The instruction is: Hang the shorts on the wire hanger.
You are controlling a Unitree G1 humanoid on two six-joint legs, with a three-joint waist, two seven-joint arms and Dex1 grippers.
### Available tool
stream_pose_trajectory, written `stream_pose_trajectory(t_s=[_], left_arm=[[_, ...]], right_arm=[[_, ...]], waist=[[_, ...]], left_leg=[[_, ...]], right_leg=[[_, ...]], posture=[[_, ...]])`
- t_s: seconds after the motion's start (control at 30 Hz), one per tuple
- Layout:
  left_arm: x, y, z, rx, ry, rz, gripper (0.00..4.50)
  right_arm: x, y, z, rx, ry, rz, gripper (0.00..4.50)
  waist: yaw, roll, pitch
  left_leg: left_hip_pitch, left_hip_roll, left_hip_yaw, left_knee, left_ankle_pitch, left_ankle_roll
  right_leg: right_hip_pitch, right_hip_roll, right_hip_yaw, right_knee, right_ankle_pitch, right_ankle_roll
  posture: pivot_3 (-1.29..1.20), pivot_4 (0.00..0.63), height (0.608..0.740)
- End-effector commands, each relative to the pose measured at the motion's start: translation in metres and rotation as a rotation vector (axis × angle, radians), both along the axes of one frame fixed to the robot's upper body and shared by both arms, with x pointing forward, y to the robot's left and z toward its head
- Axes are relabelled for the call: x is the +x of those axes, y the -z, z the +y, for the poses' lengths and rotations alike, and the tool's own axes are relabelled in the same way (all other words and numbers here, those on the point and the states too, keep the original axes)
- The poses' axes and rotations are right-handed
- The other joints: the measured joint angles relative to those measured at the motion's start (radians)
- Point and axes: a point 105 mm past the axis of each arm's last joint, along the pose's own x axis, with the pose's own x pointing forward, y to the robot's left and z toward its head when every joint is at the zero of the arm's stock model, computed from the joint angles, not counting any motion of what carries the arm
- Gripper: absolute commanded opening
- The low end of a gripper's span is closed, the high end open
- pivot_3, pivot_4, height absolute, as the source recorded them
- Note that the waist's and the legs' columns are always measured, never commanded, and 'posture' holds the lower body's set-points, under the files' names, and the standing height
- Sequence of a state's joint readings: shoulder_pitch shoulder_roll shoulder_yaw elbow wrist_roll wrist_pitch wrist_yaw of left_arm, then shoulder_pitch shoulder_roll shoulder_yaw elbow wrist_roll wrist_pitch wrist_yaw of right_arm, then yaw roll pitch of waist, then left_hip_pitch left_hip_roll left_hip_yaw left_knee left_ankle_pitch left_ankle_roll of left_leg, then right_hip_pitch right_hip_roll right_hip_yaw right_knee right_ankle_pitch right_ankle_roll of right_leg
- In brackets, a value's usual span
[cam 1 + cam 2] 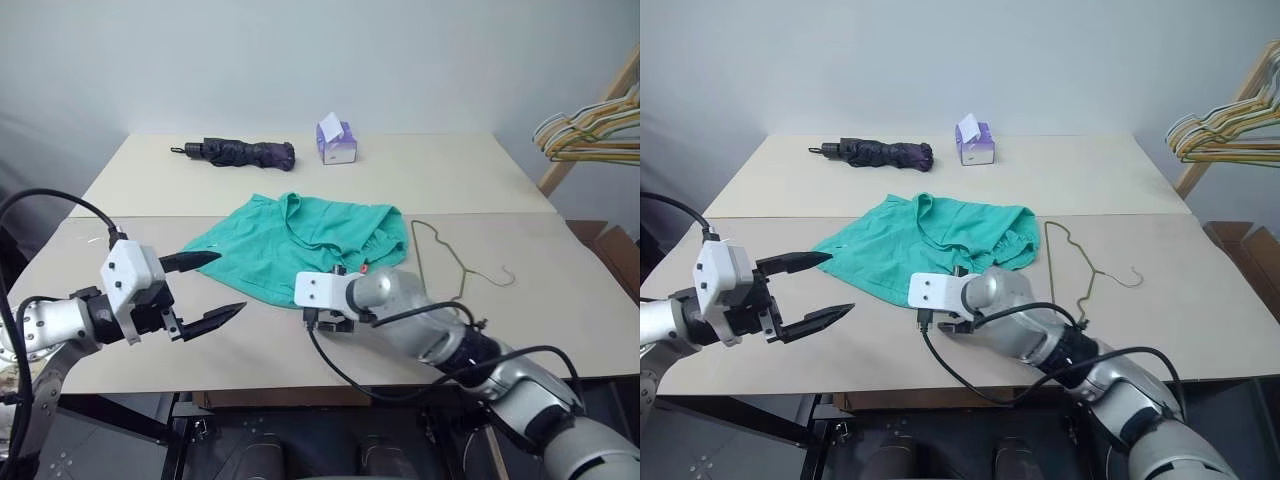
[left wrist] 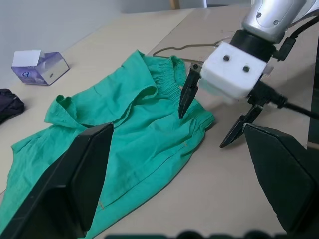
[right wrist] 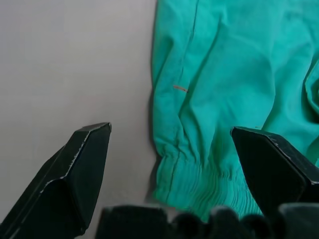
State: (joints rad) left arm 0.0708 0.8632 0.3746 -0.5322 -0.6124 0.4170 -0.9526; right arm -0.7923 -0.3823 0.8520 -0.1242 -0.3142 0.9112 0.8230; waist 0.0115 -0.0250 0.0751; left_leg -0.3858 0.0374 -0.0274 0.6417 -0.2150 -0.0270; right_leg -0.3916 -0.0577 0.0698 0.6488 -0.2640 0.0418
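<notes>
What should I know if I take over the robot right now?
Left gripper: open, holds nothing, hangs over the table's near left part.
Right gripper: open, holds nothing, pointed down at the near edge of the shorts by the waistband.
Shorts: flat on the table, mid.
Hanger: flat on the table, just right of the shorts.
Done: nothing hung or gripped.
Left: grip the shorts, pick up the hanger, hang them.
</notes>
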Motion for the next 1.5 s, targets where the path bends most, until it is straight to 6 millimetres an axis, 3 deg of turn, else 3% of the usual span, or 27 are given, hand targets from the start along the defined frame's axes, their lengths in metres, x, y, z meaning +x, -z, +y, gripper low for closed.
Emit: stream_pose_trajectory(t_s=[0.03, 0.4, 0.43, 0.57, 0.73, 1.07, 1.4, 1.5], left_arm=[[-0.001, -0.008, -0.001, 0.015, 0.006, -0.050, 4.50], [0.000, -0.007, -0.002, 0.016, 0.008, -0.054, 4.50], [0.000, -0.007, -0.002, 0.018, 0.009, -0.055, 4.50], [0.006, -0.001, -0.001, 0.067, -0.009, -0.071, 4.50], [0.019, 0.018, 0.005, 0.184, -0.066, -0.092, 4.50], [0.052, 0.074, 0.038, 0.688, -0.068, -0.266, 4.50], [0.094, 0.113, 0.036, 0.799, -0.057, -0.268, 4.50], [0.110, 0.119, 0.031, 0.821, -0.066, -0.306, 3.86]], right_arm=[[0.017, -0.001, -0.008, -0.088, 0.046, -0.097, 3.90], [0.043, 0.005, -0.028, -0.185, 0.101, -0.184, 0.19], [0.045, 0.003, -0.030, -0.182, 0.105, -0.192, 0.03], [0.050, -0.007, -0.041, -0.169, 0.091, -0.241, 0.03], [0.035, -0.021, -0.051, -0.113, -0.071, -0.252, 0.03], [0.013, -0.042, -0.081, -0.064, -0.211, -0.239, 0.03], [0.016, -0.062, -0.099, -0.056, -0.197, -0.270, 0.03], [0.015, -0.063, -0.100, -0.051, -0.191, -0.270, 0.00]], waist=[[0.000, 0.000, 0.000], [0.001, -0.001, -0.001], [0.001, -0.001, -0.001], [0.001, -0.001, -0.001], [0.000, -0.001, -0.001], [-0.008, -0.001, -0.001], [-0.002, 0.000, -0.003], [0.000, 0.001, -0.006]], left_leg=[[0.000, 0.000, 0.000, 0.000, 0.000, 0.000], [0.001, 0.000, 0.000, 0.000, 0.000, 0.000], [0.001, 0.000, 0.000, 0.000, 0.000, 0.000], [0.000, 0.000, 0.000, 0.000, 0.000, 0.000], [-0.002, -0.001, 0.000, 0.000, 0.000, 0.000], [-0.002, 0.000, 0.000, 0.000, 0.000, 0.000], [-0.002, -0.001, 0.000, 0.000, 0.000, 0.000], [-0.001, -0.001, 0.000, 0.001, 0.000, 0.000]], right_leg=[[0.000, 0.000, 0.000, 0.000, 0.000, 0.000], [0.001, 0.000, 0.000, 0.000, 0.000, 0.000], [0.001, 0.000, 0.000, 0.000, 0.000, 0.000], [0.000, 0.000, 0.000, 0.000, 0.000, 0.000], [-0.001, 0.000, 0.000, 0.000, 0.000, 0.000], [-0.002, 0.000, 0.000, 0.000, 0.000, 0.000], [-0.001, 0.000, 0.000, 0.000, 0.001, 0.000], [0.001, 0.000, 0.000, 0.000, 0.001, 0.001]], posture=[[0.11, 0.037, 0.740], [0.11, 0.027, 0.740], [0.11, 0.027, 0.740], [0.10, 0.025, 0.740], [0.08, 0.019, 0.740], [0.05, 0.008, 0.740], [0.00, 0.000, 0.740], [-0.01, 0.000, 0.740]])
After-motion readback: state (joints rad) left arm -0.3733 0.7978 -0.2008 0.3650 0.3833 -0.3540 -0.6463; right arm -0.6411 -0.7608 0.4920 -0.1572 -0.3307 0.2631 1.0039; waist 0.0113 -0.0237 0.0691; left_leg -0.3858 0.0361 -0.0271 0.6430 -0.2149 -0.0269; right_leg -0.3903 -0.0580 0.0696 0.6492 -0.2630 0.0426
